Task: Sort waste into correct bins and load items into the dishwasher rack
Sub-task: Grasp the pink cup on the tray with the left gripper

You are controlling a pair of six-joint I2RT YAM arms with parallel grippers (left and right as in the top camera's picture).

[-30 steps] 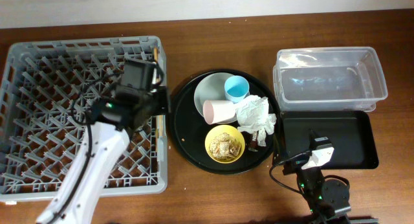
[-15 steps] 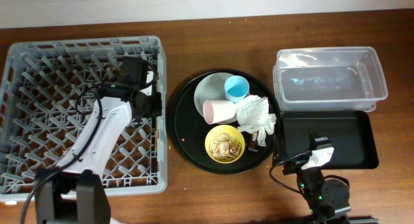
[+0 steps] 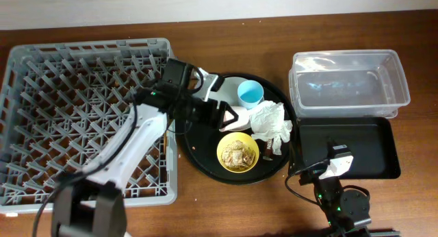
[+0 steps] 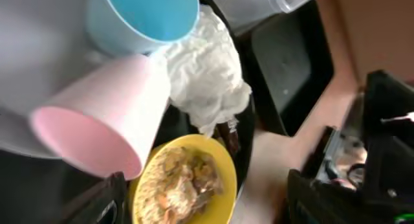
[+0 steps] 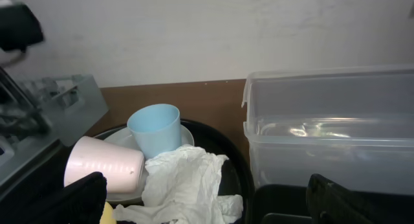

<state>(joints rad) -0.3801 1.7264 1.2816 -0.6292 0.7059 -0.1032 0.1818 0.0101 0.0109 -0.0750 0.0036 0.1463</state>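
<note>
Jaws are gaping wide: left jaws, empty, are hovering over pink cup (image 4: 103,114) at napkin's (image 4: 204,75) nine o'clock; right jaws empty too.

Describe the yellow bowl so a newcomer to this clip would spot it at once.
Start at the large round black tray between the grey rack and the clear tub. On its side nearest the robot sits the yellow bowl, the only yellow dish, holding beige food scraps.
</note>
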